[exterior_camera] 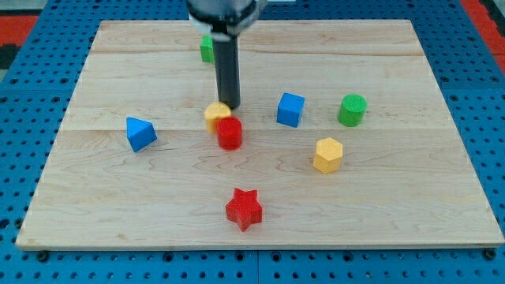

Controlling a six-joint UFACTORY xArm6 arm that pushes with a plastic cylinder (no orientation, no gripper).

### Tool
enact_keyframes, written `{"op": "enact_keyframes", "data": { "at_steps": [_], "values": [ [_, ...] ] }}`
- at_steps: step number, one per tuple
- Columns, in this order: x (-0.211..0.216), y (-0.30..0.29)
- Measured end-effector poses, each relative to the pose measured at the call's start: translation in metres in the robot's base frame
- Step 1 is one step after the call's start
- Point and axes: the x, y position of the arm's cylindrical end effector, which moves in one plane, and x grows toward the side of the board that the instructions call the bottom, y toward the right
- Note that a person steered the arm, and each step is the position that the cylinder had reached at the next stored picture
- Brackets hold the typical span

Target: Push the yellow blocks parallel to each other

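Note:
Two yellow blocks lie on the wooden board point(118, 197). One yellow block point(215, 116) sits near the middle, its shape hard to make out, touching a red cylinder point(230, 132) at its lower right. The other, a yellow hexagonal block point(327, 154), lies to the right and a little lower. My tip point(229, 106) stands right at the upper right edge of the middle yellow block, seemingly touching it. The rod rises straight up to the arm at the view's top.
A blue triangular block point(140, 133) lies at the left. A blue cube point(290, 109) and a green cylinder point(353, 110) lie at the right. A red star point(244, 208) lies near the bottom. A green block point(207, 49) is partly hidden behind the rod at the top.

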Motion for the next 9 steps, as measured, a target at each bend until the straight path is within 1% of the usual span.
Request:
{"op": "enact_keyframes", "data": {
  "at_steps": [1, 2, 3, 4, 5, 6, 7, 8, 9],
  "values": [
    [0.054, -0.007],
    [0.102, 0.014],
    [0.085, -0.005],
    [0.062, 0.006],
    [0.057, 0.033],
    [0.029, -0.019],
    [0.038, -0.058],
    [0.063, -0.059],
    [0.08, -0.004]
  ]
}}
